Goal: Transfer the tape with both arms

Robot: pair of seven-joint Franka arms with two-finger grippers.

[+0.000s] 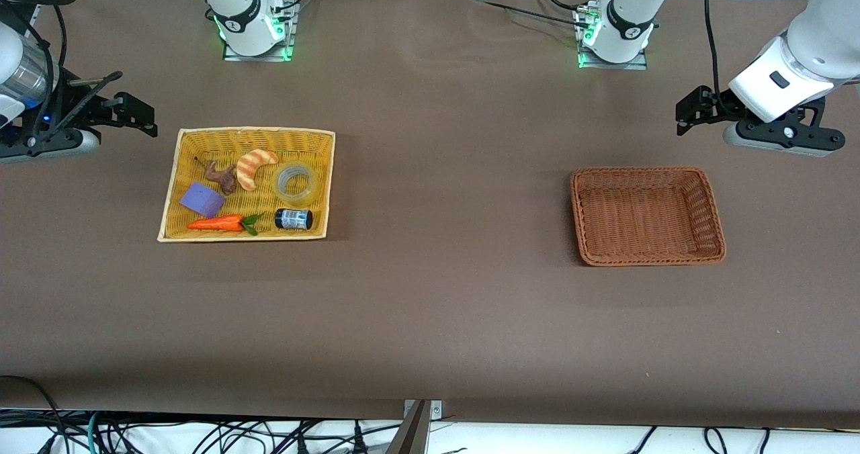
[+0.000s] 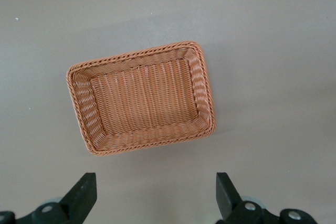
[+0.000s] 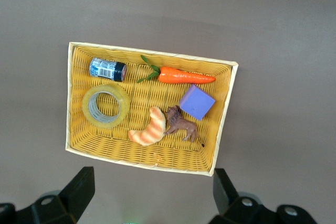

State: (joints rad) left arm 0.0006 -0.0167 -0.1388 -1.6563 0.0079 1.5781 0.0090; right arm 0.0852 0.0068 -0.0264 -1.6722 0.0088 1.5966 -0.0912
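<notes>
The tape (image 1: 279, 183), a translucent yellowish ring, lies flat in the yellow basket (image 1: 248, 131) at the right arm's end of the table. It also shows in the right wrist view (image 3: 124, 107). My right gripper (image 1: 138, 119) is open and empty, up over bare table beside the yellow basket; its open jaws show in the right wrist view (image 3: 152, 179). My left gripper (image 1: 689, 113) is open and empty, up over bare table beside the brown basket (image 1: 645, 172); its jaws also show in the left wrist view (image 2: 156, 184).
In the yellow basket (image 3: 152, 53) lie a croissant (image 1: 254, 167), a brown lion figure (image 1: 222, 177), a purple block (image 1: 201, 199), a carrot (image 1: 218, 223) and a small dark jar (image 1: 293, 219) just nearer the camera than the tape. The brown basket (image 2: 139, 56) holds nothing.
</notes>
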